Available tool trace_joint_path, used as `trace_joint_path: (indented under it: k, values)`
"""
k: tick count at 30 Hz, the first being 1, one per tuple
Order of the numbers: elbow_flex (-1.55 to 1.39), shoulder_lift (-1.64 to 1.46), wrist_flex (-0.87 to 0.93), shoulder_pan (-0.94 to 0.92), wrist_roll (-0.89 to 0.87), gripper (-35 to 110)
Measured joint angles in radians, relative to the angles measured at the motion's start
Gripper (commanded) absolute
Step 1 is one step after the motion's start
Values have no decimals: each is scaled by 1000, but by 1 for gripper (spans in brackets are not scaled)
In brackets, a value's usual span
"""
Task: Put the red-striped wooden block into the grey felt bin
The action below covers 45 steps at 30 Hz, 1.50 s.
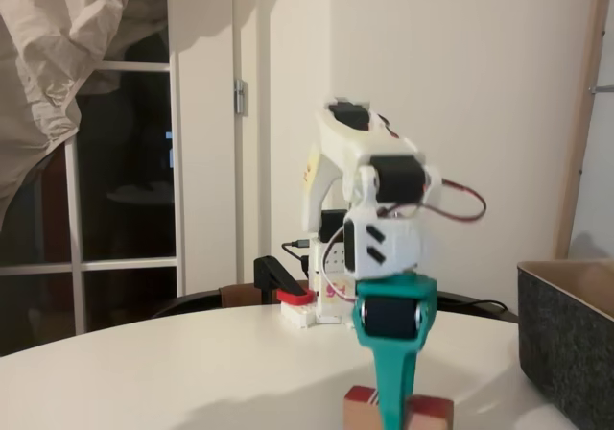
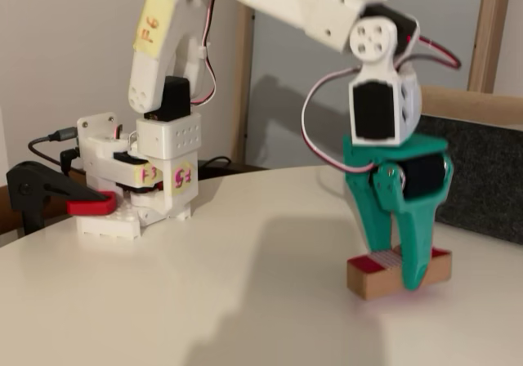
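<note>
The red-striped wooden block [image 2: 384,273] is just off the white desk [image 2: 204,301], clamped between the fingers of the teal claw [image 2: 404,270] reaching down at a slant, with the grey felt bin [image 1: 568,339] just right of the claw.

The red-striped wooden block [image 2: 398,271] is lifted just off the table [image 2: 204,301], well in front of the arm's base [image 2: 135,186], which is clamped at the table's far edge. The gripper [image 2: 402,272] is placed directly over the block, its fingers reaching down around it. The grey felt bin [image 1: 571,339] is stood just right of the block in both fixed views.
</note>
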<state>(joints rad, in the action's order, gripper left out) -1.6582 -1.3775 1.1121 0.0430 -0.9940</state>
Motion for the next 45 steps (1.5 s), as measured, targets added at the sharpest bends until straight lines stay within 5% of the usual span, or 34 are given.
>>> trace_joint_path:
  k: [24, 45]
  values:
    - [239, -304, -38, -41, -238, 6]
    - [353, -305, -230, 345, -216, 7]
